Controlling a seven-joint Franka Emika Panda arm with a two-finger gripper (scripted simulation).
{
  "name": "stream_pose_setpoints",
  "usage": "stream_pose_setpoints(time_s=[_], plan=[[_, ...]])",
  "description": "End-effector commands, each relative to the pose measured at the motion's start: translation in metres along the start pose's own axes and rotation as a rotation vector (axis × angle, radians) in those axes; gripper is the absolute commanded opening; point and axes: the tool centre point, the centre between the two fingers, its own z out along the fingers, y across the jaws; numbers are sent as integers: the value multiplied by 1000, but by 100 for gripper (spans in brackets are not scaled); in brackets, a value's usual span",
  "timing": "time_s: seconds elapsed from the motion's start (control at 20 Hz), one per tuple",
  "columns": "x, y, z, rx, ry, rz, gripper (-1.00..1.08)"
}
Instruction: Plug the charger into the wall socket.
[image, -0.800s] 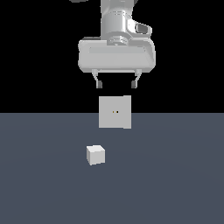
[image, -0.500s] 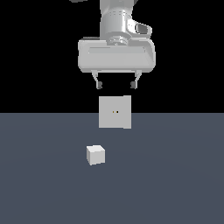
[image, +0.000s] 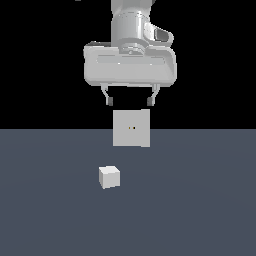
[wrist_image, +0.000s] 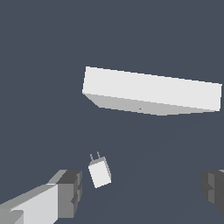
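The charger (image: 109, 177) is a small white cube lying on the dark grey floor, toward the exterior view's left and nearer the camera than the socket. In the wrist view the charger (wrist_image: 99, 172) shows two short prongs. The wall socket (image: 131, 128) is an upright white square panel with two tiny dark holes; it also shows in the wrist view (wrist_image: 153, 90) as a long white block. My gripper (image: 129, 102) hangs open and empty high above the floor, over the socket. Its fingers (wrist_image: 70, 194) stand wide apart.
The dark grey floor (image: 200, 210) spreads flat around both things. Behind it is black background. No other objects show.
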Motion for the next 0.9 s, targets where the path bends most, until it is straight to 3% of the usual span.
stream_pose_setpoints(time_s=[0.0, 0.85], plan=[[-5, -3, 5, 4, 19, -21, 100], [-43, -28, 56, 39, 195, -213, 100]])
